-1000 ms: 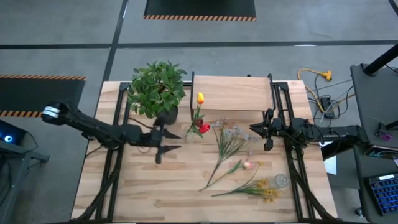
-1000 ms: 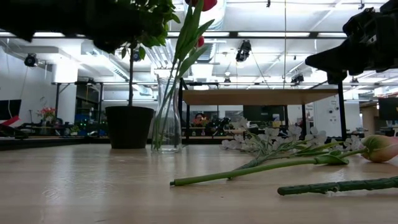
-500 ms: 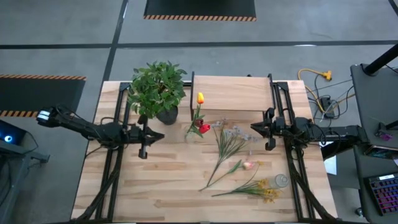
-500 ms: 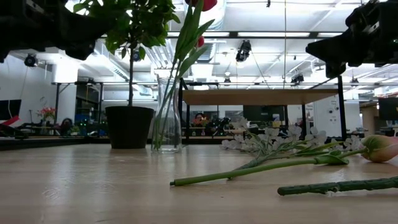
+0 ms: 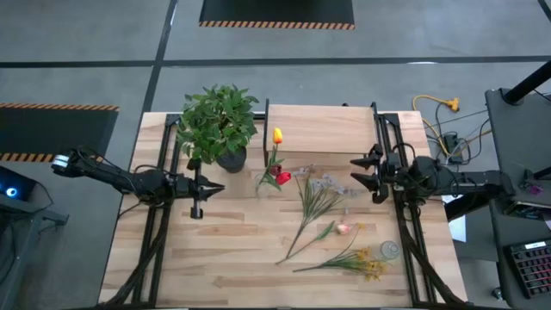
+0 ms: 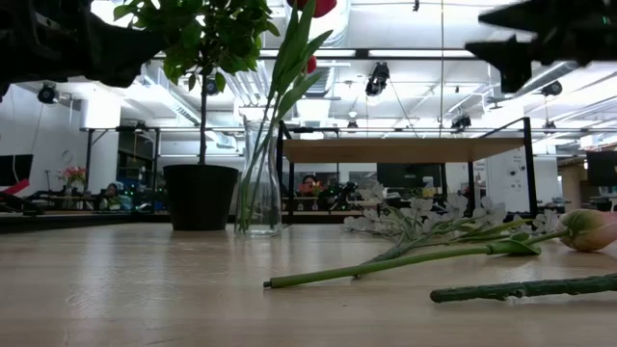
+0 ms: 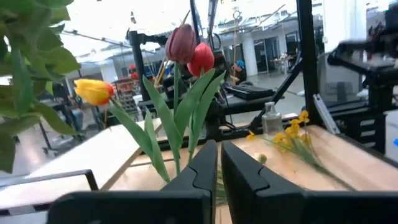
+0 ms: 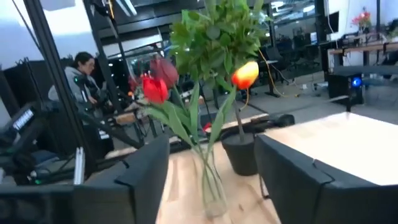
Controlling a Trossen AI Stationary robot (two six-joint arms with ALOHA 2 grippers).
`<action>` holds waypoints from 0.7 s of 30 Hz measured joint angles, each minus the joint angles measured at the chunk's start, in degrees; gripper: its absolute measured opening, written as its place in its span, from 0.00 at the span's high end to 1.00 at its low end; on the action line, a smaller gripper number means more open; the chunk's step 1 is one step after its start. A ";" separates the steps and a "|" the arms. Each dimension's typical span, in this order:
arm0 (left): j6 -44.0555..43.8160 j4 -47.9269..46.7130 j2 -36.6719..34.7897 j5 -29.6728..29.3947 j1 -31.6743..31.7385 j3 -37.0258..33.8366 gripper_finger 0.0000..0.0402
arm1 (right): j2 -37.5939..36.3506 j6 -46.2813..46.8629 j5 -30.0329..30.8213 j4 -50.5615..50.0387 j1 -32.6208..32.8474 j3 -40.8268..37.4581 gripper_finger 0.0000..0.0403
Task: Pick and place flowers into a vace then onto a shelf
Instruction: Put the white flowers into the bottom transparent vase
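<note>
While you look down from above, here is your table.
Left gripper [image 5: 209, 188]: fingers pressed together, empty, beside the plant [image 5: 219, 120].
Right gripper [image 5: 360, 171]: jaws spread wide, holding nothing.
Vase [image 5: 266, 182]: three tulips [image 5: 276, 169] standing in it (yellow, red, maroon).
Flowers [image 5: 323, 226]: loose on the table.
Shelf [image 5: 320, 129]: bare.

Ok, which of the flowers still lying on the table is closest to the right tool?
The pale white-lilac sprigs, fanned out just left of the open right tool. The pink bud and the yellow clusters lie farther toward the near edge.
</note>
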 joint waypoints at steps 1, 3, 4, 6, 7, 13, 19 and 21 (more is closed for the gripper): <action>0.06 -0.08 0.00 0.00 -0.02 0.00 0.99 | 1.57 1.02 0.02 -0.99 0.00 1.82 0.41; -0.16 -0.20 0.02 -0.02 -0.02 0.00 0.99 | 5.04 3.27 0.49 -4.08 0.00 5.39 0.40; -1.03 -0.17 0.00 -0.37 -0.02 0.00 0.99 | 6.85 4.33 1.15 -6.30 0.00 7.28 0.39; -4.20 -0.50 -0.20 -2.69 -0.02 0.00 0.99 | 10.34 6.70 3.11 -11.77 0.00 10.80 0.39; -5.56 -0.93 -0.63 -4.65 -0.02 0.00 0.99 | 12.34 7.57 3.86 -14.02 0.00 12.48 0.39; -9.16 -8.85 -6.08 -9.95 -0.05 0.02 0.99 | 24.41 12.57 5.80 -17.02 0.11 18.32 0.41; -10.94 -19.45 -16.73 -9.90 -0.09 0.02 0.99 | 33.10 18.09 8.64 -17.08 1.55 23.06 0.42; -11.06 -21.61 -19.00 -9.92 -0.09 0.02 0.99 | 34.78 20.51 10.76 -17.68 2.44 24.66 0.42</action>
